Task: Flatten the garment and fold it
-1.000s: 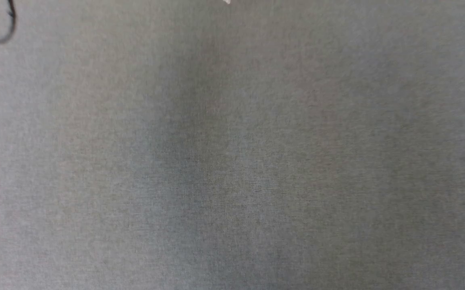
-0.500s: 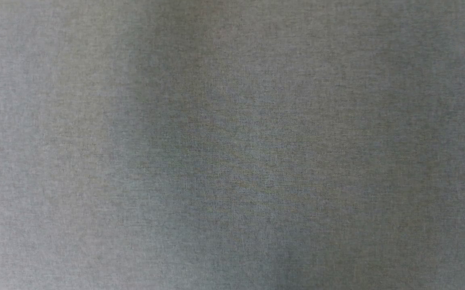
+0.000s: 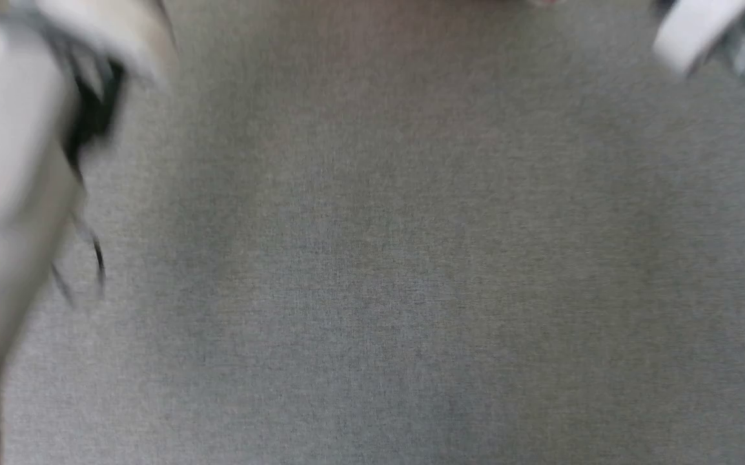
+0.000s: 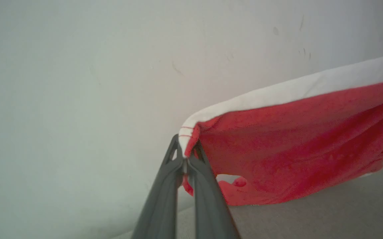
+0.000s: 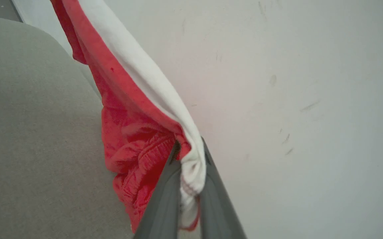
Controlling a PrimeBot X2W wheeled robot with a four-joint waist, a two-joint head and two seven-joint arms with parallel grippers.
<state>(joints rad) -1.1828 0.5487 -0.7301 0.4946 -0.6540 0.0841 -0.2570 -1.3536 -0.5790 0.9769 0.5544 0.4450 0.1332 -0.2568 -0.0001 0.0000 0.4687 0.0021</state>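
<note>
Grey tabletop [image 4: 311, 215] lay under the garment [image 4: 294, 149]; left claw [image 4: 186, 151] and right claw [image 5: 190, 156] each gripped its trim. Step likely wanted even, taut lowering.

Head view: faces steeply down, close on the grey fabric surface [image 3: 411, 258]; a blurred pale arm [image 3: 4, 194] lies along its left edge.
Left wrist view: sights along the left gripper [image 4: 186, 156] toward a pale wall [image 4: 78, 83], very near the garment [image 4: 294, 139].
Right wrist view: sights along the right gripper [image 5: 190, 149], with the wall to its right.
Shared: both wrist views take in the garment, the wall and the grey surface. The head view shares that surface alone.
</note>
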